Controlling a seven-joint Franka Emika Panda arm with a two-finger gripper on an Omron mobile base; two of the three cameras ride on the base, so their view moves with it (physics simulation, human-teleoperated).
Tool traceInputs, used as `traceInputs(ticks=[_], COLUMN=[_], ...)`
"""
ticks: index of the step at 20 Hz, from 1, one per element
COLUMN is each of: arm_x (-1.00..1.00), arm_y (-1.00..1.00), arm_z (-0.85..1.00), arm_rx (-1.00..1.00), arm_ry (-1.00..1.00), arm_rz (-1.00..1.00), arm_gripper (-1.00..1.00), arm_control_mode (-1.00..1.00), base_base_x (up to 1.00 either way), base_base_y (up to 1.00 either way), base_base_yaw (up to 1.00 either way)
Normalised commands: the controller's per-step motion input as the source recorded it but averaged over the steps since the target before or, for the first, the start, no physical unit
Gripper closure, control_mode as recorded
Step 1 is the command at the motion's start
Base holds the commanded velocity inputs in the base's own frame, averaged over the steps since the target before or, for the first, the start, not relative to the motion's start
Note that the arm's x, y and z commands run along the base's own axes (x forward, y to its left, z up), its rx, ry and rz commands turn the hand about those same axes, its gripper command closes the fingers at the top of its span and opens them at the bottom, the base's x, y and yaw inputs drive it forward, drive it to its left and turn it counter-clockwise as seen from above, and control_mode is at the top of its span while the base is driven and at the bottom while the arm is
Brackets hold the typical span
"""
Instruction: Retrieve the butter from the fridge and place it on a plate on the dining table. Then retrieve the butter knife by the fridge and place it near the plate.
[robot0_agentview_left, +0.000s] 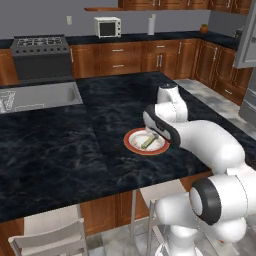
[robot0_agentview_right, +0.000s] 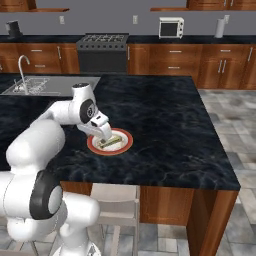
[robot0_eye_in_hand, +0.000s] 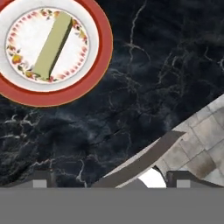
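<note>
Grey wall (robot0_agentview_right: 115, 22), wooden cupboards (robot0_agentview_right: 220, 65), black stove (robot0_agentview_right: 102, 50), white microwave (robot0_agentview_right: 171, 27), tiled floor (robot0_agentview_right: 235, 125)

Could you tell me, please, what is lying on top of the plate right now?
The butter lies on the plate, a pale yellow stick set diagonally across its white middle, nothing else beside it. From the base cameras, the open gripper covers part of the plate's far side.

Black marbled dining table (robot0_agentview_left: 75, 145); plate (robot0_agentview_left: 133, 143) directly on it, near stool-side edge.
</note>
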Motion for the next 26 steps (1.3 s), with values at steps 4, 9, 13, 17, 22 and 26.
traceInputs(ticks=[4,9,13,17,22,26], arm_x=[-1.00,-1.00,-0.68,-0.36,-0.07,-0.01], arm_y=[-0.33,-0.49,-0.11,0.02,0.11,0.00], arm_z=[0.34,0.04,-0.02,0.00,0.21,0.24], arm_rx=[0.01,0.09,0.00,-0.06,0.00,0.00], arm_ry=[-0.02,-0.23,-0.14,0.00,0.28,0.39], arm_rz=[0.44,0.45,0.33,0.08,-0.14,-0.11], arm_gripper=[-1.00,-1.00,-1.00,-1.00,-1.00,-1.00], arm_control_mode=[-1.00,-1.00,-1.00,-1.00,-1.00,-1.00], base_base_x=[0.00,0.00,0.00,0.00,0.00,0.00], base_base_y=[0.00,0.00,0.00,0.00,0.00,0.00], base_base_yaw=[0.00,0.00,0.00,0.00,0.00,0.00])
